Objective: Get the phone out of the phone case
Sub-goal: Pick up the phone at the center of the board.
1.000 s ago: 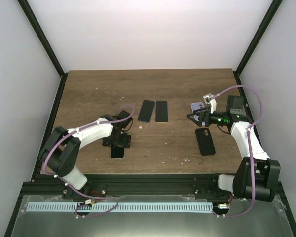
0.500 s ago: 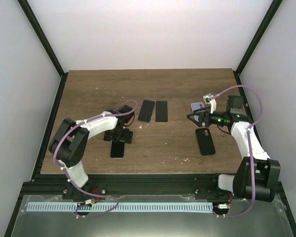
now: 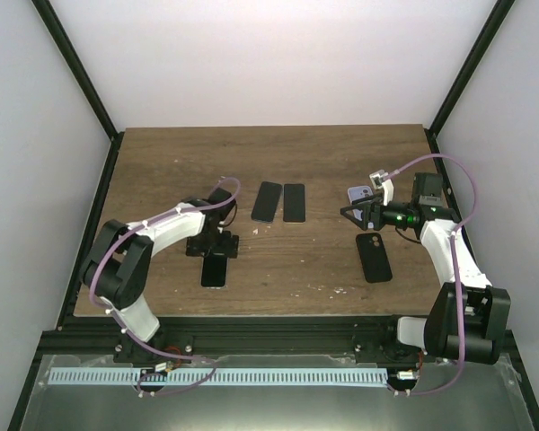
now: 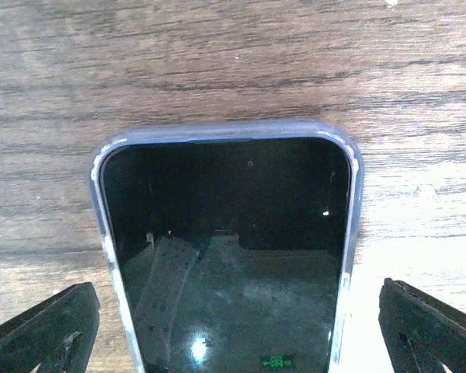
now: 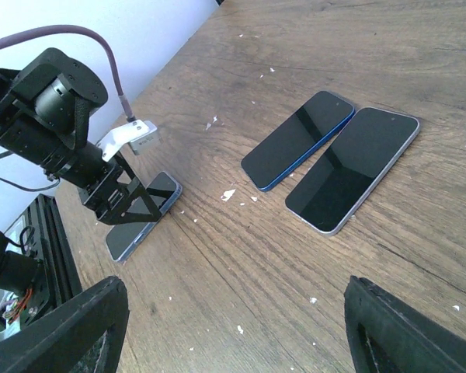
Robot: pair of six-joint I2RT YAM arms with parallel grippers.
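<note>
Left wrist view: dark-screened phone in a translucent bluish case (image 4: 225, 256) lies flat on the brown wooden desk (image 4: 217, 62), screen up. The case rim wraps the far end and both long sides. Left end effector (image 4: 237, 299) straddles it with fingers (image 4: 43, 326) spread wide, one on either side. Neither touches the case as far as I can see, and nothing is gripped.

Landmark is the blue-edged black phone (image 3: 267, 201) mid-desk. The cased phone sits nearer the arm bases than it and a little to its left. A silver-edged black phone (image 3: 294, 202) lies just beside the landmark on its right, almost touching. Both look bare. A flat black slab with a camera cutout (image 3: 374, 257) lies well to the right of the landmark, nearer the bases. It is probably an empty case, but I can't confirm that.

Right end effector (image 5: 234, 295) hovers off the desk well to the right of the landmark, facing it, fingers apart and empty.

Progress on this phone: early. The case looks fully seated, with no corner lifted and no grip made. Everything is left to do. I'd guess that means closing on the case edges, pinning or peeling a corner with the other arm's help, then pulling the phone free.
</note>
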